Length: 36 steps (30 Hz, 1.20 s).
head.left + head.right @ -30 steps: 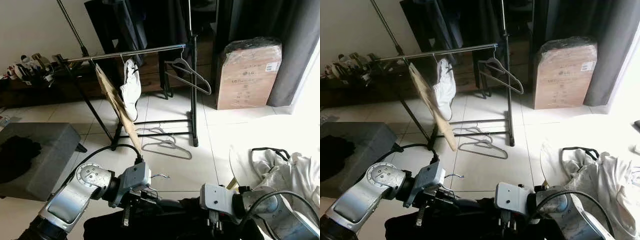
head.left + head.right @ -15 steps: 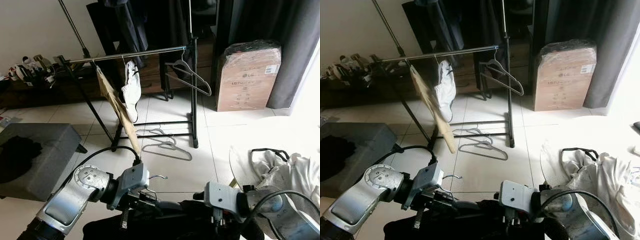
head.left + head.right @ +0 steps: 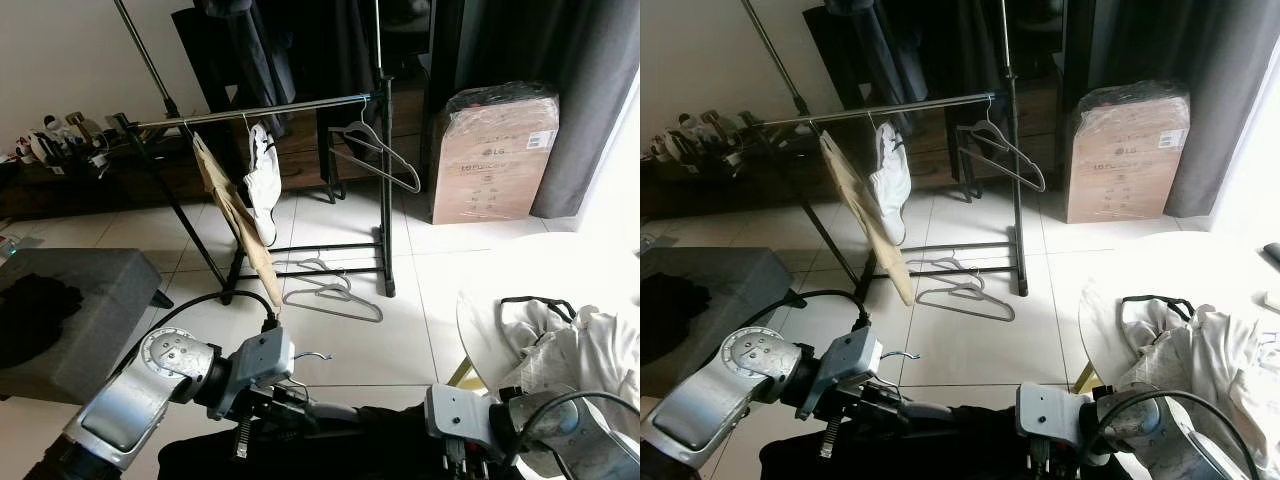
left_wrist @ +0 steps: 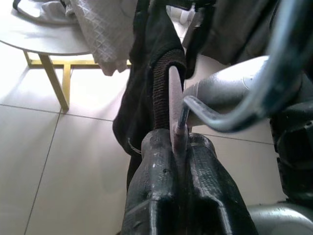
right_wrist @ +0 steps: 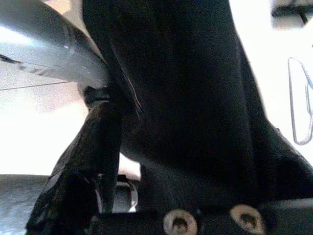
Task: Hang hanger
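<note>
My left gripper (image 4: 177,142) is shut on the neck of a hanger, low in front of me. The hanger's metal hook (image 3: 318,354) sticks up just past the gripper. A black garment (image 3: 380,440) hangs on this hanger and spreads between my two arms. My right gripper (image 3: 462,458) is pressed low against the black cloth (image 5: 186,88). The clothes rack's silver rail (image 3: 260,107) stands ahead across the tiled floor. It carries a beige garment (image 3: 235,215), a white garment (image 3: 262,180) and an empty grey hanger (image 3: 375,150).
Two loose hangers (image 3: 330,290) lie on the floor under the rack. A wrapped cardboard box (image 3: 495,150) stands at the back right. A grey ottoman (image 3: 70,300) with dark cloth is on my left. A round white table (image 3: 500,300) with clothes is on my right.
My right arm has sunk lower and moved a little to the right. The left gripper keeps its hold on the hanger in much the same place.
</note>
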### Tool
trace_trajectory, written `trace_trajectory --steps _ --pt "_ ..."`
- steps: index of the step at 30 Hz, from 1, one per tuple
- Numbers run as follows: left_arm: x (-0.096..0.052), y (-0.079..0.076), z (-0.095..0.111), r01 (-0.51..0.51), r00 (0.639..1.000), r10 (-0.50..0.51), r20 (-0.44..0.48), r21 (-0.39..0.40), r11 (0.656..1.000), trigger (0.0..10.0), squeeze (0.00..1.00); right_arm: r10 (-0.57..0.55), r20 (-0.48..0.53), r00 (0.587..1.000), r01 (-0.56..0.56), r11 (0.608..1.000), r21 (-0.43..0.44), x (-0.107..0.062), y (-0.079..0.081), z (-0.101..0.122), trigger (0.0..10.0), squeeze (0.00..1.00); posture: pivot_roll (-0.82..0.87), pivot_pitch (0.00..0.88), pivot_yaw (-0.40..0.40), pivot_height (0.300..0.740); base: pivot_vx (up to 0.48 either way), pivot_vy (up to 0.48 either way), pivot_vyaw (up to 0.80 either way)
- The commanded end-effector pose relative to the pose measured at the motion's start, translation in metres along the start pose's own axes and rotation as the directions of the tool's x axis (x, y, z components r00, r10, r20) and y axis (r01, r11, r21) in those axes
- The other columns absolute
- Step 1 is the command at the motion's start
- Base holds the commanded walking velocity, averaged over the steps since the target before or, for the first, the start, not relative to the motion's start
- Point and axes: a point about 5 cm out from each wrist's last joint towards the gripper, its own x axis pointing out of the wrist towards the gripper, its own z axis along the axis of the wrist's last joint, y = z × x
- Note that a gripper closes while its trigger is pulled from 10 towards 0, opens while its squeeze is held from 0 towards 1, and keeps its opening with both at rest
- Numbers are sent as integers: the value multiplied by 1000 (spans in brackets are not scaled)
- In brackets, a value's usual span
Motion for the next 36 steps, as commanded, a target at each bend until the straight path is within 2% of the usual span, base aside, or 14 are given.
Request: trace_trajectory --steps 1,9,15,25,26,28,29,36 --pt "-14 1 7 -24 999 24 21 25 999 0 0 -22 0 1000 22 1000 -2 1 -2 -1 10000 0 -180 79 145 740 0 0 0" --pt "-24 -7 3 11 1000 -11 -27 26 1000 0 0 -104 -16 994 104 994 35 4 -12 -12 10000 0 -173 81 143 740 0 0 0" --pt "-32 -5 3 -8 999 10 -53 35 999 0 0 -127 -8 992 128 990 58 3 -15 -16 10000 0 -170 84 144 740 0 0 0" --pt "-41 -2 3 -63 996 65 -57 31 998 0 0 -107 24 994 103 988 118 2 -10 -23 10000 0 -169 86 142 740 0 0 0" --pt "-41 -2 3 -65 996 66 -57 31 997 0 0 -103 31 994 99 987 126 3 -9 -24 7059 0 -168 86 142 740 0 0 0" --pt "-41 -2 3 -66 996 67 -56 32 997 0 0 -97 37 995 91 987 132 4 -8 -24 7059 0 -168 86 142 740 0 0 0" --pt "-41 -2 4 -69 996 70 -55 33 997 0 0 -95 44 995 88 986 141 5 -8 -24 0 0 -167 87 143 740 0 0 0" --pt "-45 4 9 -113 993 115 -33 43 993 0 0 -77 31 997 71 985 156 7 -5 -28 0 0 -166 86 141 740 0 0 0"
